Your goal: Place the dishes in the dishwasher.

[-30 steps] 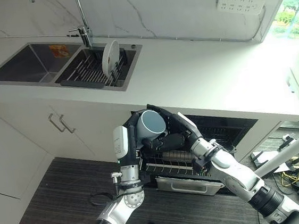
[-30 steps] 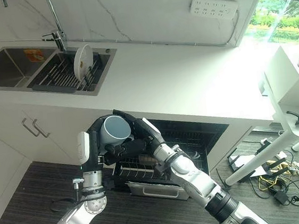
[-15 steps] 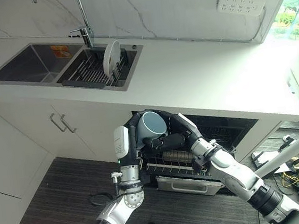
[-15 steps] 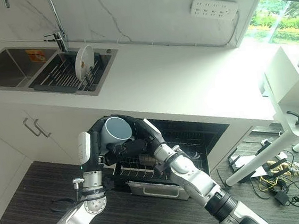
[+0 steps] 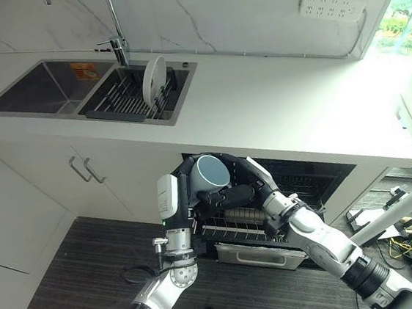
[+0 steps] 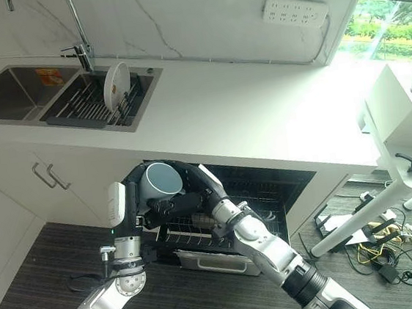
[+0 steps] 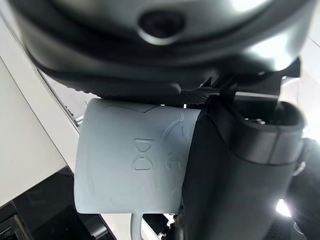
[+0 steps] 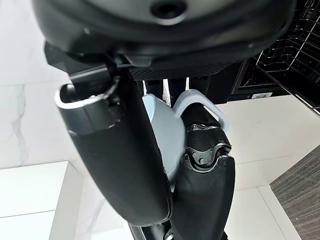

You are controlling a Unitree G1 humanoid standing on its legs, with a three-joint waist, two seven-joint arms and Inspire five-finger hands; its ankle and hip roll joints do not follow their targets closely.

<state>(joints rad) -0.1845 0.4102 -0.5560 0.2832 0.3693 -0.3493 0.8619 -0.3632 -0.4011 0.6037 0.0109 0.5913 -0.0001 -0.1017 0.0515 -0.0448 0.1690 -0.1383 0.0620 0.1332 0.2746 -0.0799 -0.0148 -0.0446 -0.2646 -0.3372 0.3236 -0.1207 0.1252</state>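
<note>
1. Holding a pale blue mug (image 5: pixel 212 172) between them, both hands hover just above the open dishwasher (image 5: pixel 298 189) under the counter (image 5: pixel 282 109).
2. The left hand (image 5: pixel 184 190) has its fingers and thumb curled round the mug's body; the left wrist view shows the mug pressed against its palm.
3. The right hand (image 5: pixel 228 194) wraps the mug from the other side, and a finger seems to pass through the handle (image 8: pixel 200 102), though the close view makes this hard to confirm.
4. The step in hand looks like a handover or a two-handed carry towards the rack (image 5: pixel 232 225).
5. Next, one hand likely needs to let go so the other can lower the mug, mouth down, into a free spot on the pulled-out rack.
6. A white plate (image 5: pixel 154 79) stands upright in the sink (image 5: pixel 51 86) drainer, well apart from the hands and not yet loaded.
7. The counter is white, the wall behind it is marbled with a socket strip (image 5: pixel 330 5), and the floor (image 5: pixel 58 288) is dark wood-grain.
</note>
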